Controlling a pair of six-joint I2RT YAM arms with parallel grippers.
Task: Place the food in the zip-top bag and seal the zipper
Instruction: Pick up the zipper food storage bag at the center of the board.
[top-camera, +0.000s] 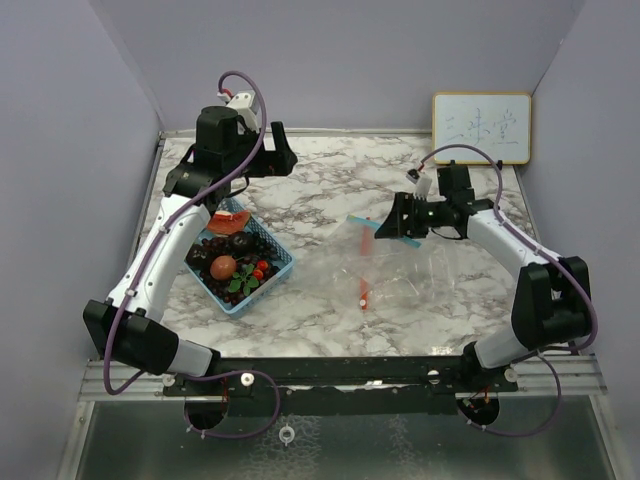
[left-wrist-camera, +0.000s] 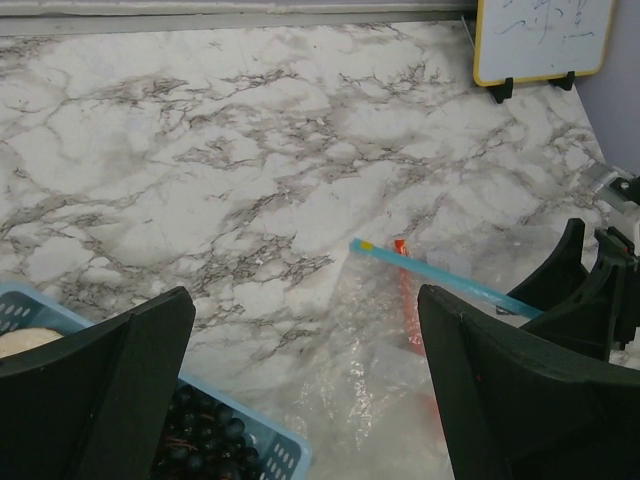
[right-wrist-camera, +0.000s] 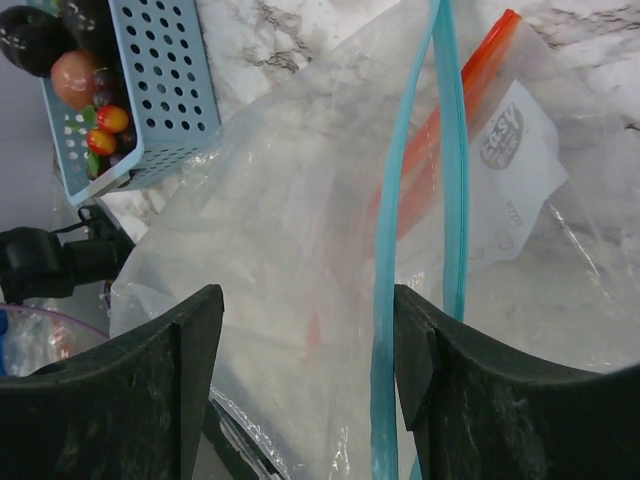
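Soft, even light from overhead fills all three views, casting only faint, soft-edged shadows on the marble tabletop (top-camera: 340, 190) and a mild sheen on the clear zip-top bag (right-wrist-camera: 290, 250), while the left claw (left-wrist-camera: 305, 300) and right claw (right-wrist-camera: 307, 295) (seen close in the wrist views) look dark and slightly blurred.

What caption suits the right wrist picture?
Open black fingers at the teal zipper edge of a clear plastic zip-top bag; light-blue perforated basket of toy fruit beyond.
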